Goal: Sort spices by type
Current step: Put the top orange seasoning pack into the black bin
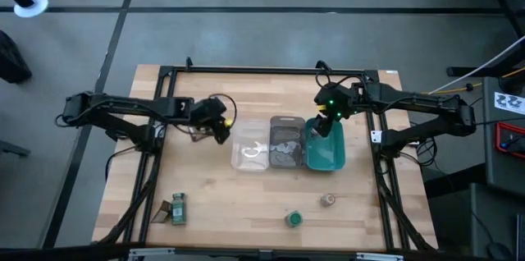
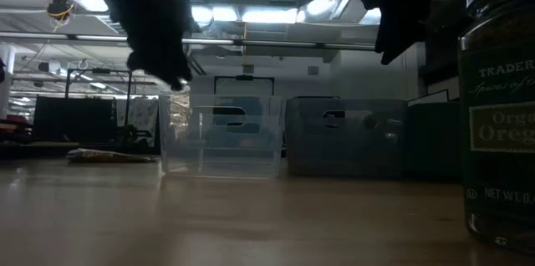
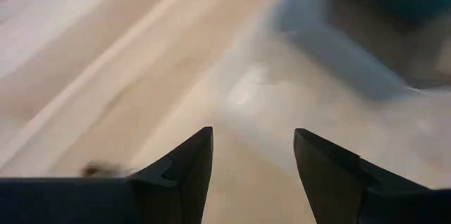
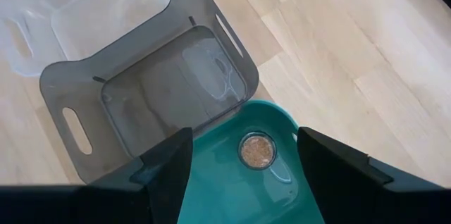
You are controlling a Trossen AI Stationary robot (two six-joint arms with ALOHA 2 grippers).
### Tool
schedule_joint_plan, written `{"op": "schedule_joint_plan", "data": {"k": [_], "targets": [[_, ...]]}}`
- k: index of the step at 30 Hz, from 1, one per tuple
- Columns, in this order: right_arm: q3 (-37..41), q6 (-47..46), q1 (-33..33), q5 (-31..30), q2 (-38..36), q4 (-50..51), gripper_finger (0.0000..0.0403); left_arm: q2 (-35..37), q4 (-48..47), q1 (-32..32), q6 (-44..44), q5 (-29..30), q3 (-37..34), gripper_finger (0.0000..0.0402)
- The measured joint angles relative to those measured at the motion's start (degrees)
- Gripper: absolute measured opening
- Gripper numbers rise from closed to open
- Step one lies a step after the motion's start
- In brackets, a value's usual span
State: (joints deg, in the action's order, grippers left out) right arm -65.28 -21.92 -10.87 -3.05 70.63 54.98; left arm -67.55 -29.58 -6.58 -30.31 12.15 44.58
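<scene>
My left gripper point(image 1: 220, 131) hangs open and holds nothing, just left of the clear tray point(image 1: 250, 156); its fingers point(image 3: 190, 168) show over bare wood. My right gripper point(image 1: 325, 126) is open above the far end of the teal tray point(image 1: 326, 156). A jar with a pinkish-brown lid point(image 4: 257, 151) stands on the teal tray's floor, between and beyond the fingers. On the table near the near edge stand a green-lidded jar point(image 1: 293, 218) and a pinkish-brown-lidded jar point(image 1: 329, 200). Another green jar point(image 1: 179, 208) lies beside a brown sachet point(image 1: 164, 210) at the near left. A flat sachet point(image 2: 113, 156) lies left of the clear tray.
Three trays stand side by side mid-table: clear, grey point(image 1: 285, 142) and teal. The black frame rails point(image 1: 156, 171) run along the table's left and right sides. The oregano jar point(image 2: 500, 132) looms close to the low camera. Bare wood lies between the trays and the near edge.
</scene>
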Motion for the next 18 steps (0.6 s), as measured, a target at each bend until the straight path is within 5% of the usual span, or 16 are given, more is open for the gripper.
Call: {"op": "schedule_joint_plan", "data": {"k": [8, 18], "targets": [[0.0, 1.5, 0.0, 0.0, 0.0, 0.0, 0.0254, -4.3, -7.0, -6.0, 5.3, -0.6, 0.0, 0.0184], [0.0, 1.5, 0.0, 0.0, 0.0, 0.0, 0.0254, -10.9, -9.8, -2.7, 20.2, -5.4, 0.0, 0.0184]]}}
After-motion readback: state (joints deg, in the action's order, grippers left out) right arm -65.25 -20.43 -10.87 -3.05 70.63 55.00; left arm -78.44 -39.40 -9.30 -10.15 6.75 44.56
